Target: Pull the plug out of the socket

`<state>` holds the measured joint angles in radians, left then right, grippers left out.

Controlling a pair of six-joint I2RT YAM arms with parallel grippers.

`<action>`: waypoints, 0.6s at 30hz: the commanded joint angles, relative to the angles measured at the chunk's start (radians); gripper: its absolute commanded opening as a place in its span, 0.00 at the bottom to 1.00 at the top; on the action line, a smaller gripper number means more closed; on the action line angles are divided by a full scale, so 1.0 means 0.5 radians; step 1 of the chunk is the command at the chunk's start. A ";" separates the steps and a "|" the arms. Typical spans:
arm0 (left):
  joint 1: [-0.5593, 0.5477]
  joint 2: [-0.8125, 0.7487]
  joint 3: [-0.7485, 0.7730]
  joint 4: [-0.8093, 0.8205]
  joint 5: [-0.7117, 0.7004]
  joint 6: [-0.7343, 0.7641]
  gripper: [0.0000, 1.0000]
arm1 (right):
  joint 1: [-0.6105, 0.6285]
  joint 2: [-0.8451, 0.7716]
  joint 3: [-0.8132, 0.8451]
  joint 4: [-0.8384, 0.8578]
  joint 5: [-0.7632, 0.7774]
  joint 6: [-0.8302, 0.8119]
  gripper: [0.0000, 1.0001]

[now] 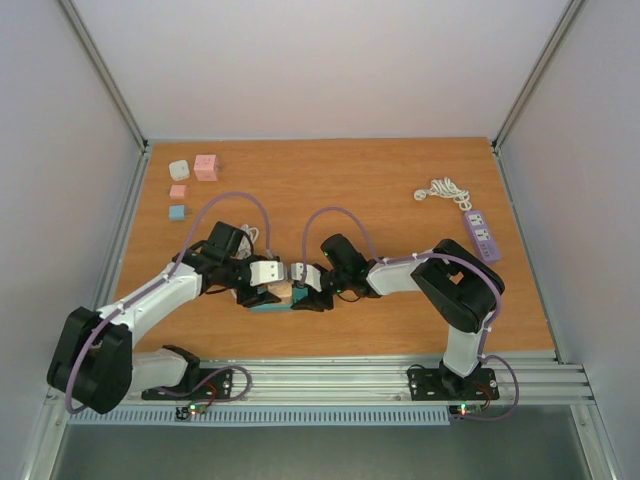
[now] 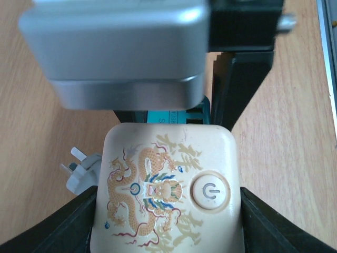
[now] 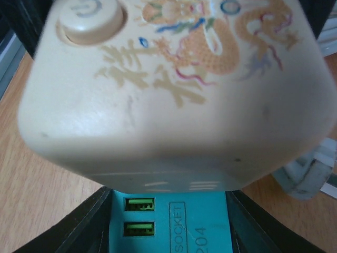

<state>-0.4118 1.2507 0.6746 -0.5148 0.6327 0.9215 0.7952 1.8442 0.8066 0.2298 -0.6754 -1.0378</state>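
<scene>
A cream cube plug (image 2: 168, 184) with a dragon print and a round power button sits between the black fingers (image 2: 63, 229) of my left gripper (image 2: 167, 221), which is shut on its sides. Beyond it is the teal socket block (image 2: 174, 116). In the right wrist view the teal socket (image 3: 174, 221), marked SOCKET and with two green USB ports, is clamped by my right gripper (image 3: 168, 229). The cream cube (image 3: 174, 89) sits above the socket's top face, and I cannot tell if there is a gap. In the top view both grippers (image 1: 268, 290) (image 1: 300, 295) meet at the table's front middle.
A loose grey plug (image 2: 81, 171) with bare pins lies beside the cube, with a cable behind it. A purple power strip (image 1: 481, 234) with a coiled white cable (image 1: 443, 190) lies at the back right. Small pink (image 1: 206, 166), white (image 1: 179, 169) and blue (image 1: 177, 212) blocks are at the back left.
</scene>
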 commanded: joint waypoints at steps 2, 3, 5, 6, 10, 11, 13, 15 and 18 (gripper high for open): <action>-0.022 -0.153 -0.011 0.101 0.127 0.221 0.27 | 0.011 0.053 -0.033 -0.076 0.120 -0.007 0.35; -0.020 -0.158 -0.015 0.106 0.116 0.243 0.27 | 0.011 0.056 -0.033 -0.078 0.120 -0.008 0.35; -0.020 -0.166 -0.009 0.127 0.131 0.216 0.27 | 0.011 0.060 -0.034 -0.082 0.126 -0.008 0.35; -0.020 -0.167 -0.008 0.136 0.152 0.186 0.27 | 0.011 0.060 -0.031 -0.082 0.129 -0.010 0.35; -0.005 -0.149 0.001 0.167 0.187 0.077 0.27 | 0.011 0.061 -0.026 -0.088 0.134 -0.007 0.35; 0.009 -0.143 0.010 0.162 0.195 0.071 0.27 | 0.011 0.058 -0.027 -0.091 0.133 -0.006 0.35; 0.045 -0.131 0.043 0.124 0.211 0.073 0.27 | 0.011 0.046 -0.030 -0.094 0.135 -0.007 0.35; 0.096 -0.122 0.091 0.071 0.233 0.086 0.27 | 0.007 0.031 -0.032 -0.099 0.137 -0.005 0.35; 0.210 -0.109 0.151 -0.004 0.322 0.091 0.27 | -0.020 0.008 -0.019 -0.126 0.103 0.017 0.35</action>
<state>-0.3618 1.1877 0.6796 -0.5137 0.6998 0.9688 0.7959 1.8446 0.8062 0.2302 -0.6483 -1.0370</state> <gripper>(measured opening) 0.626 0.535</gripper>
